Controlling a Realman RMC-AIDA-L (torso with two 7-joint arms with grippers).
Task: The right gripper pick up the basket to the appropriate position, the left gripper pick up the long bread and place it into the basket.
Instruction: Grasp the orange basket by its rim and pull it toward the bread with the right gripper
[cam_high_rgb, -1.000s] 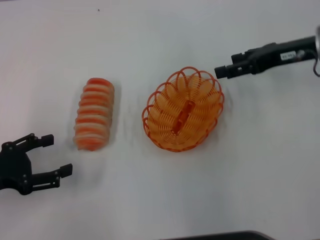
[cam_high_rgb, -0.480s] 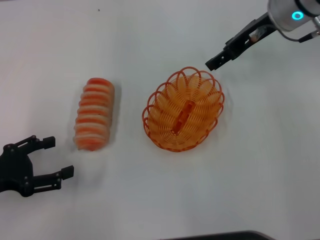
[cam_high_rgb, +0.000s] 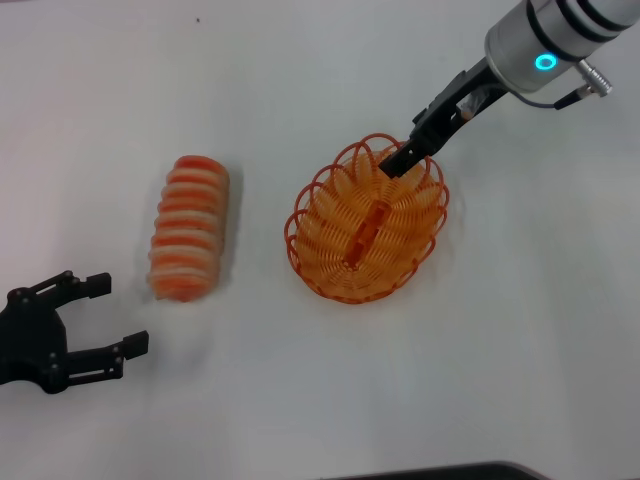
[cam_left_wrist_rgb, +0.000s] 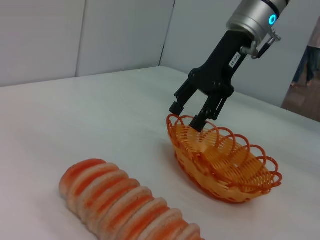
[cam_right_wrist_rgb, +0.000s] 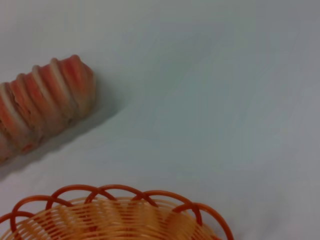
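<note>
The orange basket (cam_high_rgb: 325, 285) sits on the white table, right of centre. My right gripper (cam_high_rgb: 398, 162) is at its far right rim. In the left wrist view this gripper (cam_left_wrist_rgb: 189, 114) is open, with one finger outside the rim and one just inside, over the basket (cam_left_wrist_rgb: 210, 182). The long bread (cam_high_rgb: 188, 228) lies left of the basket, a short gap between them. It also shows in the left wrist view (cam_left_wrist_rgb: 125, 205) and the right wrist view (cam_right_wrist_rgb: 40, 102). My left gripper (cam_high_rgb: 118, 313) is open and empty, near the table's front left, just in front of the bread.
The white table (cam_high_rgb: 500, 350) holds nothing else. A dark edge (cam_high_rgb: 440, 472) runs along the front. The right wrist view shows the basket's rim (cam_right_wrist_rgb: 120, 190) close below the camera.
My right gripper has swung from beyond the basket down to its far right rim, and its blue-ringed wrist has come into view. The left arm, bread and basket have not moved.
</note>
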